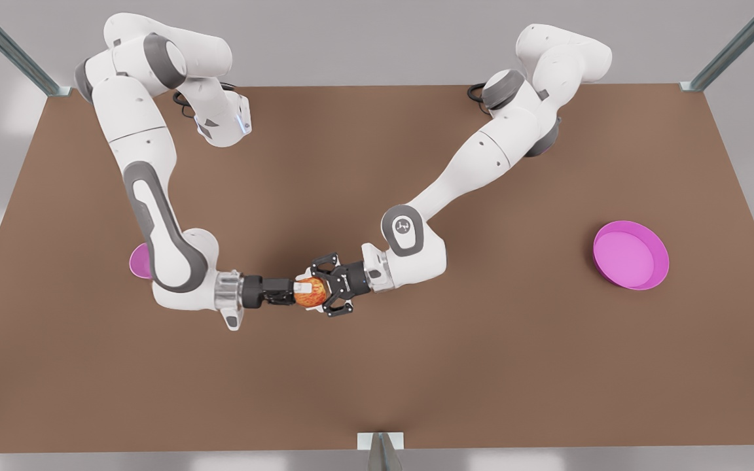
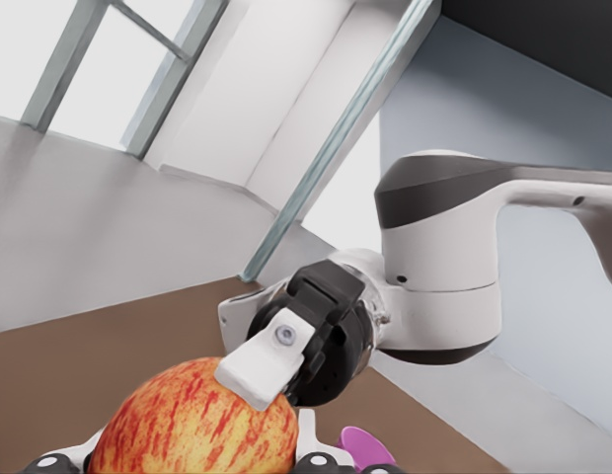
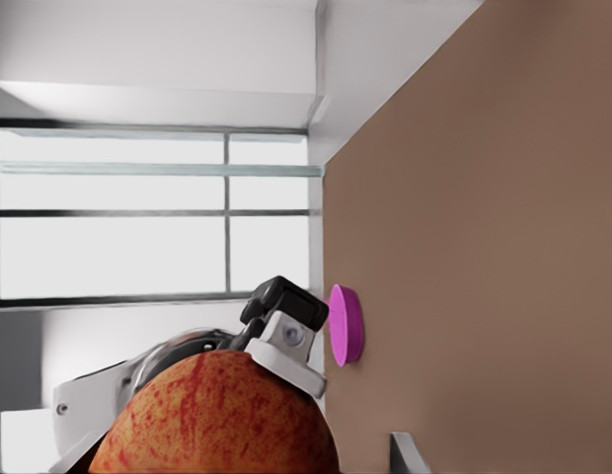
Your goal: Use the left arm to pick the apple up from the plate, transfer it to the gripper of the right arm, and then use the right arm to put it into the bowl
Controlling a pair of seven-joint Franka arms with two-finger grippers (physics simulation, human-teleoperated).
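Mid-table handover: the apple (image 1: 310, 292) hangs above the table (image 1: 377, 392), clamped from both sides. The left gripper (image 1: 320, 288), reaching in from 3 o'clock in the front view, pinches it; the right gripper (image 1: 298, 291), from 9 o'clock, presses a white pad (image 2: 259, 367) on its skin. The plate (image 1: 639, 282) lies far off at 3 o'clock, the bowl (image 1: 139, 261) at 9 o'clock

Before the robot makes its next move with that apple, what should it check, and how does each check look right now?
1. Apple is off the table, between both grippers: ok.
2. Right gripper fingers are on the apple: ok.
3. Left gripper has let go: not ok, its fingers touch the apple.
4. Bowl is free to receive the apple: cannot tell, the right arm covers most of it.
5. Plate is out of the way: ok.
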